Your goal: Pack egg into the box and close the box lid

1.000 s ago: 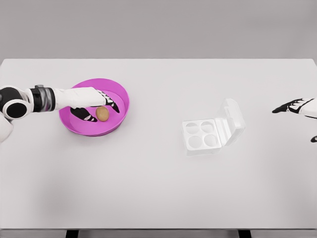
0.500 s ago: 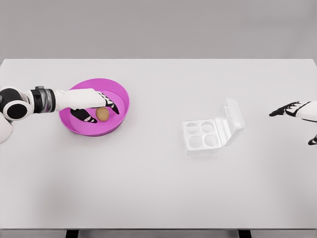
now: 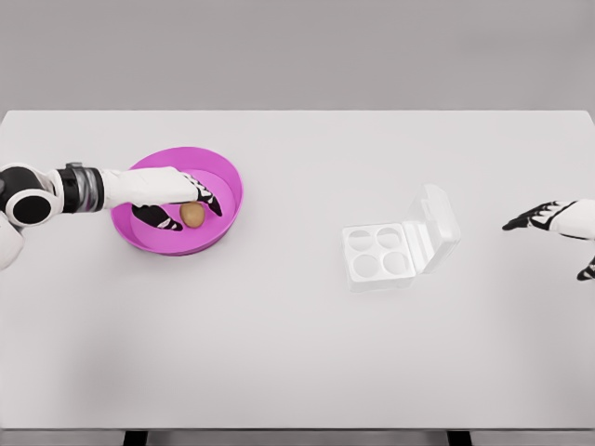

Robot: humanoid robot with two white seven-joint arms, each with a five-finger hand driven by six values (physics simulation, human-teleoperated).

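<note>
You are at the pick-up step: your left hand reaches into the pink bowl with its fingers curved round the brown egg, thumb on one side and fingers arching over the other, but the egg looks to be resting on the bowl floor, so I judge the grasp not yet closed. Next you need to pinch gently and lift clear of the bowl rim. The white box sits well apart on the desk, lid open, four cups unfilled. Your right hand hovers near the desk's right edge, fingers relaxed, holding nothing. Nothing lies between bowl and box.
</note>
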